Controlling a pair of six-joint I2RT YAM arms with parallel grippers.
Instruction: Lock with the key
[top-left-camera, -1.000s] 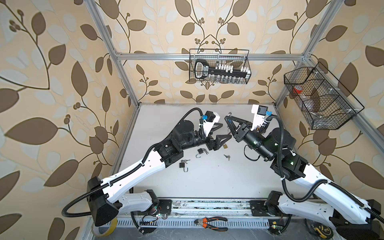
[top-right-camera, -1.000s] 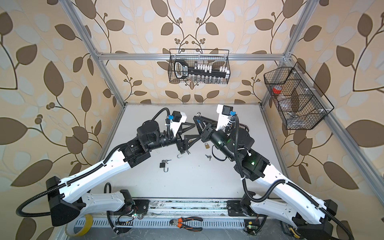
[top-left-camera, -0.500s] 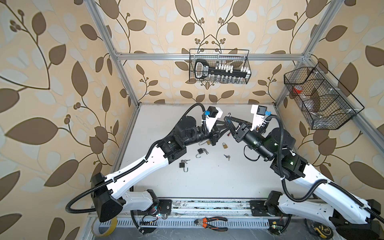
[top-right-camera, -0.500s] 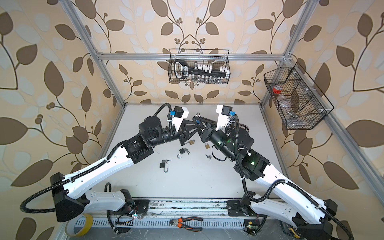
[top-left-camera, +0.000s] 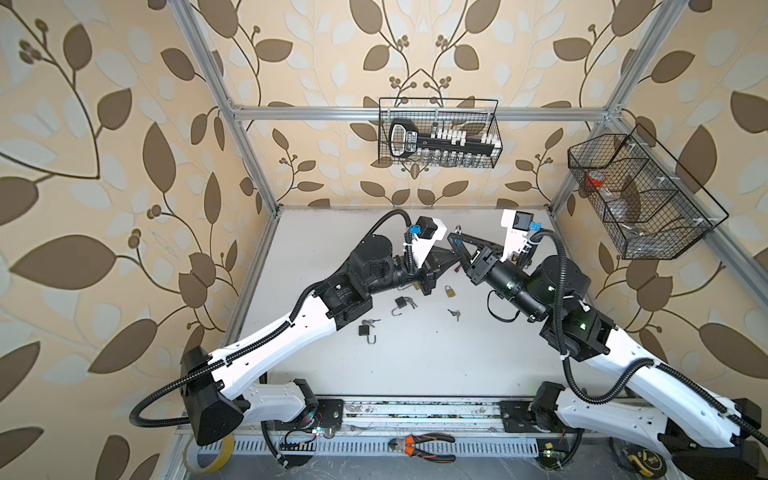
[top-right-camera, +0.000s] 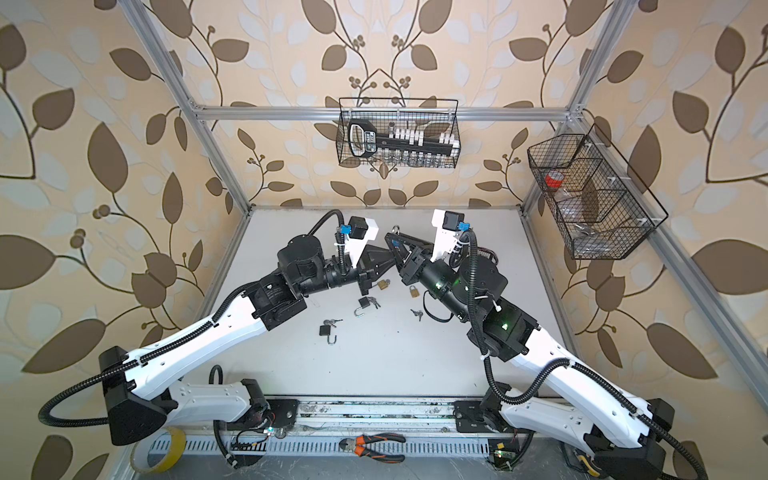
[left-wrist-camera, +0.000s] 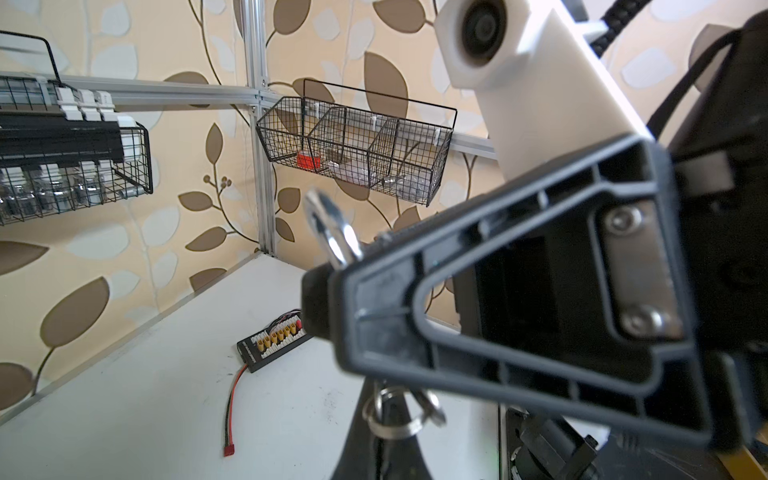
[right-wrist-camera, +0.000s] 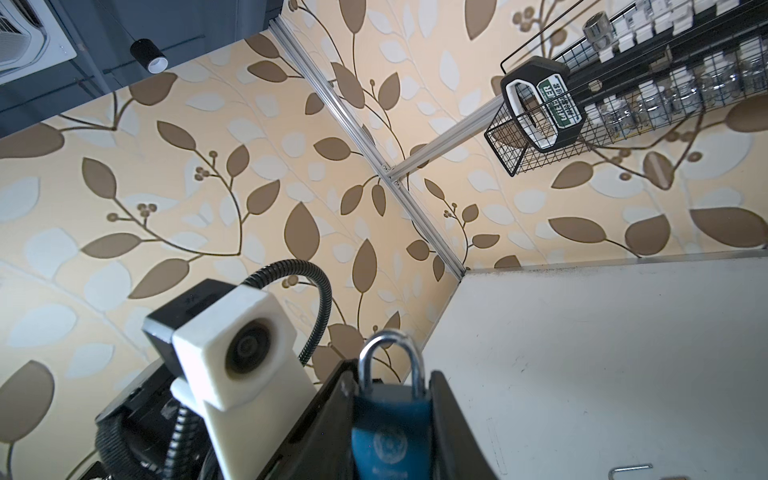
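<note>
A blue padlock (right-wrist-camera: 390, 436) with a silver shackle (right-wrist-camera: 390, 361) stands upright between my right gripper's fingers, which are shut on its body. In both top views the right gripper (top-left-camera: 456, 243) (top-right-camera: 395, 244) hovers above the table's middle, with the shackle (top-left-camera: 458, 229) poking out. My left gripper (left-wrist-camera: 384, 409) meets it from the left (top-left-camera: 442, 257) and is shut on the key, whose key ring (left-wrist-camera: 399, 419) hangs at the fingertips just under the padlock. The key's blade is hidden behind the right gripper's finger (left-wrist-camera: 519, 291).
On the table (top-left-camera: 415, 365) lie a brass padlock (top-left-camera: 449, 292), two black padlocks (top-left-camera: 400, 305) (top-left-camera: 365, 331) with open shackles, and loose keys (top-left-camera: 455, 313). A connector board (left-wrist-camera: 270, 345) with a red wire lies further back. Wire baskets (top-left-camera: 438, 133) (top-left-camera: 640, 195) hang on the walls.
My left gripper has risen slightly to the padlock's underside and gone from open to shut. The right gripper has held still with the padlock.
</note>
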